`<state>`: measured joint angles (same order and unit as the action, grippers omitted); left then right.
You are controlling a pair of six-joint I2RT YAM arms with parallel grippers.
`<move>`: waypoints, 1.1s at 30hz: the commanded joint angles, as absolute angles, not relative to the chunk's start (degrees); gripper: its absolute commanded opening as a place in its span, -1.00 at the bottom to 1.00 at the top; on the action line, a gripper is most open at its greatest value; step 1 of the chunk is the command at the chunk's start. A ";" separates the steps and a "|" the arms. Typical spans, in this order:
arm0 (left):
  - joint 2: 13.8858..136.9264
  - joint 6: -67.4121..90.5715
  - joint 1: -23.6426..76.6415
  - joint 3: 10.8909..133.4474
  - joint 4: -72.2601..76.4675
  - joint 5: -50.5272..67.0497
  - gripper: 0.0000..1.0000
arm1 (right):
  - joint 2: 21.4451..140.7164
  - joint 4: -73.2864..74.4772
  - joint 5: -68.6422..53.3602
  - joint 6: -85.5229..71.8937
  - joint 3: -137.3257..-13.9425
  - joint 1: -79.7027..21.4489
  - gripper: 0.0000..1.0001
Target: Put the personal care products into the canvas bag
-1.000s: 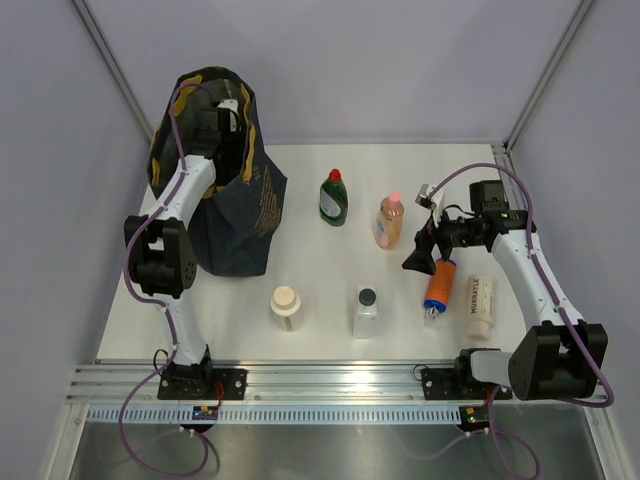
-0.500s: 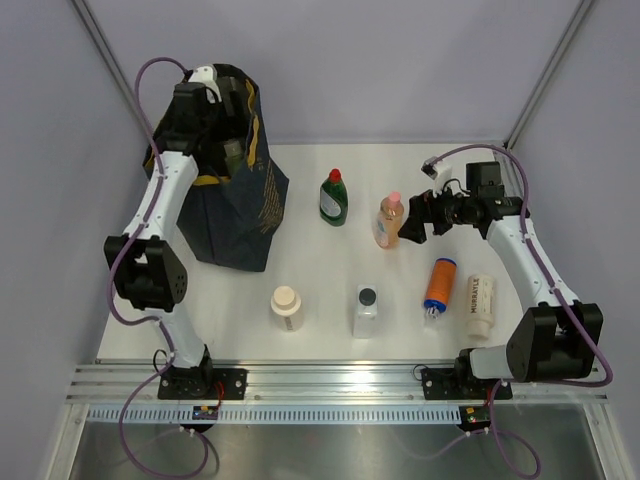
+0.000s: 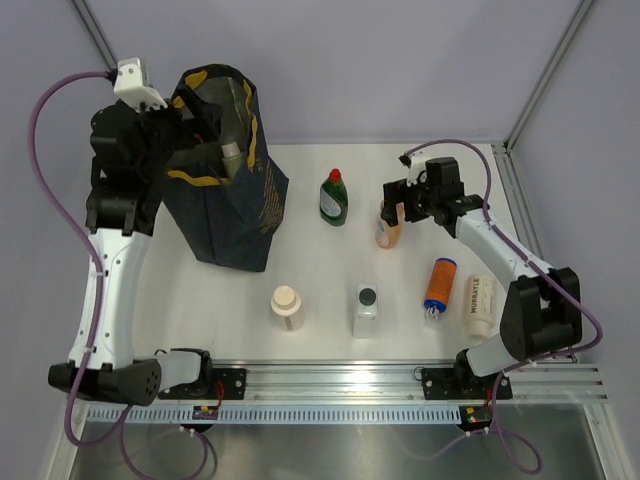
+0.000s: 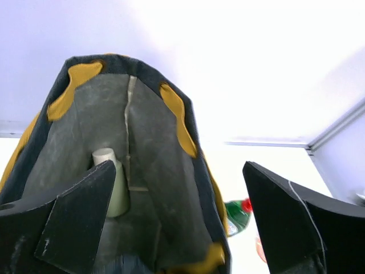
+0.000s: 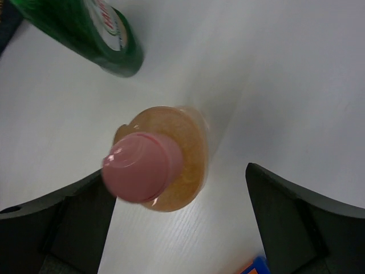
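Observation:
The navy canvas bag (image 3: pixel 232 205) with mustard trim stands open at the far left. A whitish bottle (image 3: pixel 230 154) stands inside it and also shows in the left wrist view (image 4: pixel 112 182). My left gripper (image 3: pixel 188 128) is open and empty, above the bag's (image 4: pixel 165 171) mouth. My right gripper (image 3: pixel 397 200) is open, its jaws on either side of the upright peach bottle (image 3: pixel 389 226) with the pink cap (image 5: pixel 142 165), not closed on it. The green bottle (image 3: pixel 334 198), the orange bottle (image 3: pixel 439 285), the cream tube (image 3: pixel 480 305), a whitish bottle (image 3: pixel 286 307) and a clear bottle (image 3: pixel 366 310) are on the table.
The green bottle (image 5: pixel 85 28) stands just left of the peach one. The orange bottle and cream tube lie on their sides near the right arm. Grey walls close the table at the back and sides. A metal rail (image 3: pixel 340 378) runs along the near edge.
My left arm rose out of the bag, leaving a whitish bottle inside. My right gripper moved forward from beside the orange bottle to around the peach bottle's top.

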<state>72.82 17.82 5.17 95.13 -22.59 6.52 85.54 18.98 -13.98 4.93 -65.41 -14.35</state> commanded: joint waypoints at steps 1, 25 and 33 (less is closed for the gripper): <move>65.95 20.56 4.83 89.66 -22.32 8.97 0.98 | 88.41 11.71 -5.97 1.58 -65.04 -14.94 0.99; 47.64 18.28 4.83 76.82 -27.86 8.70 0.98 | 85.61 18.43 -20.86 7.38 -73.36 -14.69 -1.00; 43.60 18.46 4.83 73.66 -28.12 8.35 0.98 | 83.75 28.73 -40.77 8.18 -90.49 -14.15 -1.00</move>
